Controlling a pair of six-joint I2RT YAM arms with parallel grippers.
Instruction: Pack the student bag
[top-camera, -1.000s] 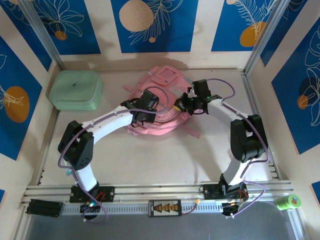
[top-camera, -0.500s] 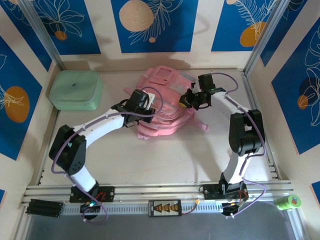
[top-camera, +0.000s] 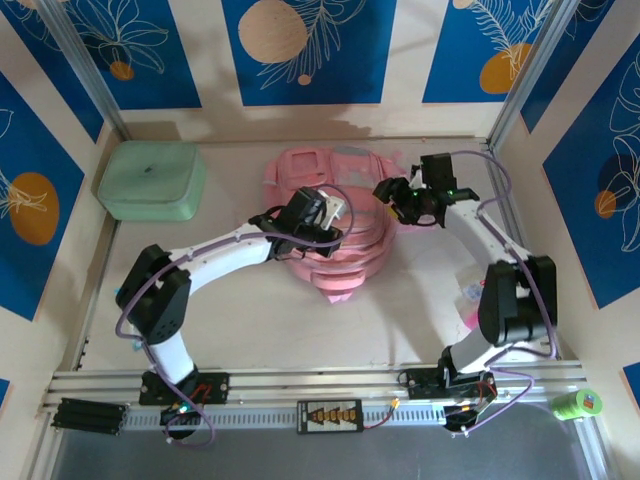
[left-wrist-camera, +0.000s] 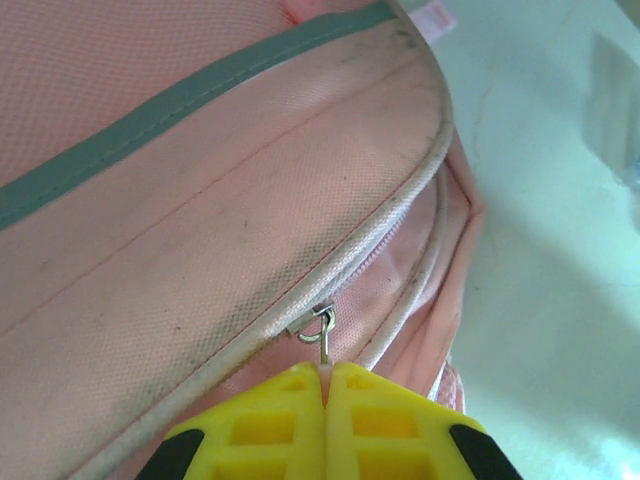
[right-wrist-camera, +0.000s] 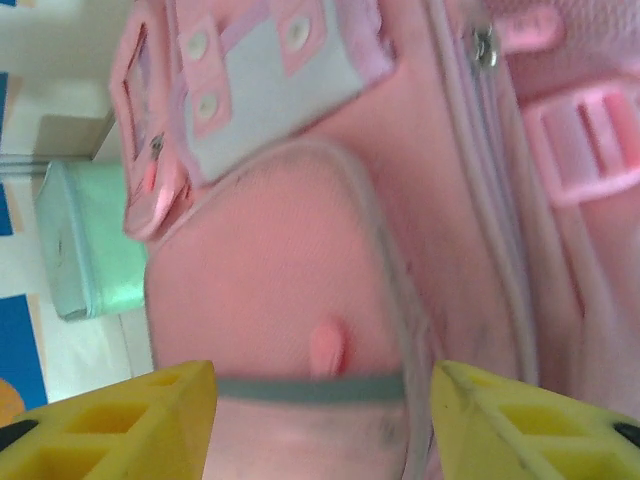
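Observation:
The student bag (top-camera: 345, 255), a soft pink backpack, lies flat at the middle back of the table. My left gripper (top-camera: 333, 226) rests on its near-left side. In the left wrist view the yellow fingers (left-wrist-camera: 270, 420) are shut on the pink zipper pull hanging from a metal slider ring (left-wrist-camera: 321, 330) on the student bag (left-wrist-camera: 200, 200). My right gripper (top-camera: 392, 192) hovers at the bag's right edge. Its yellow fingers (right-wrist-camera: 120, 420) stand wide apart over the student bag (right-wrist-camera: 280, 250), with a pink tab (right-wrist-camera: 327, 348) and a grey band between them and nothing gripped.
A mint green case (top-camera: 152, 180) sits at the back left, its end also showing in the right wrist view (right-wrist-camera: 85, 250). A small pale thing (top-camera: 468, 292) lies beside the right arm. Walls close in the back and both sides. A green tape roll (top-camera: 577, 403) lies off the table's front right.
The right gripper has opened, let go of the bag and drawn off to the right. The left gripper, still shut, has moved right along the bag. The bag has shifted.

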